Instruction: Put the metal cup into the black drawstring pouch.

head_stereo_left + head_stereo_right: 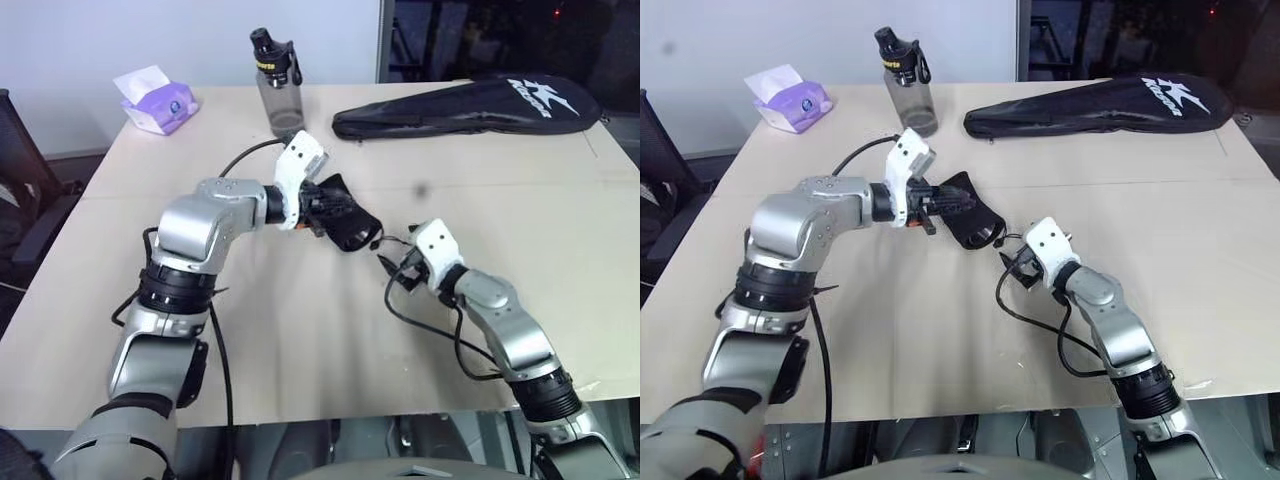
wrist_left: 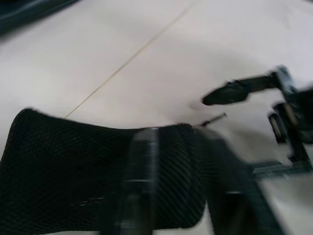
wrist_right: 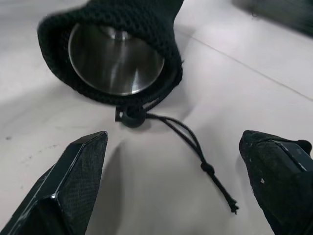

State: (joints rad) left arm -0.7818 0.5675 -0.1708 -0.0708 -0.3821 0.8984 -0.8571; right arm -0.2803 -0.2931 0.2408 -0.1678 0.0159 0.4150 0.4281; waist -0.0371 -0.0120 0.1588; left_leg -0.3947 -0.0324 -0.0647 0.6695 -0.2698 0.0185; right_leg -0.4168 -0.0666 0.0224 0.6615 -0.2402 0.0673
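Right now my right gripper (image 3: 173, 186) has jaws spread wide, just short of the black drawstring pouch (image 3: 146, 29) on the bench (image 1: 300, 340); metal cup (image 3: 115, 61) sits inside (open mouth showing). Left gripper (image 1: 325, 212) pinches the pouch's far end.

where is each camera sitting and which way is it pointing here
Left eye and right eye views: on the head, looking forward and down over the table; both arms show, left gripper at the black drawstring pouch, right gripper just short of it.
Left wrist view: on the left wrist, looking over the pouch's mesh at the right gripper beyond.
Right wrist view: on the right wrist, facing the pouch mouth with the metal cup inside, between its own open fingers.
Shared: all views show the pouch.
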